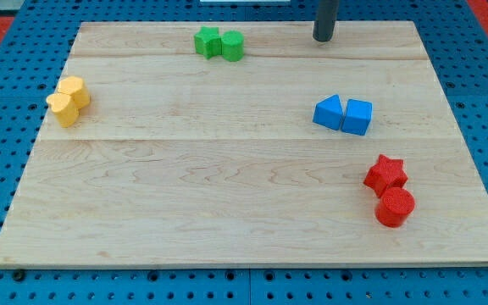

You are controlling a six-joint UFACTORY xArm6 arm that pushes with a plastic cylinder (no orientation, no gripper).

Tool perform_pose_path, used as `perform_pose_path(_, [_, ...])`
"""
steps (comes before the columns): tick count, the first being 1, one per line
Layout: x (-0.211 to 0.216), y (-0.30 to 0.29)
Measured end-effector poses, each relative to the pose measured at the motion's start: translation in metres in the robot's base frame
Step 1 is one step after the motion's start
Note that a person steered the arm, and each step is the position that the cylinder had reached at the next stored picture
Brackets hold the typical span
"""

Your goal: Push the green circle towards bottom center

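Note:
The green circle (233, 46) is a short green cylinder near the view's top, left of centre, on the wooden board (227, 195). It touches a green star (207, 41) on its left. My tip (324, 39) is at the view's top, well to the right of the green circle and apart from it, touching no block.
Two yellow blocks (68, 101) sit together at the view's left. A blue triangle (329, 112) and a blue cube (357, 117) sit side by side at the right. A red star (385, 174) and a red cylinder (395, 207) sit at the lower right.

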State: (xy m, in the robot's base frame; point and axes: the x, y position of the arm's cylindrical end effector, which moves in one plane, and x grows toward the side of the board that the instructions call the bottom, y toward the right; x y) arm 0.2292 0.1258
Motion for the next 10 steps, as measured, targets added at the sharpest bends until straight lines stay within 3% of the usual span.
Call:
perform_pose_path(3, [-0.012, 0.0])
perform_pose_path(5, [-0.017, -0.116])
perform_pose_path(6, [-0.017, -0.13])
perform_pose_path(8, [0.029, -0.133])
perform_pose_path(10, [0.034, -0.135])
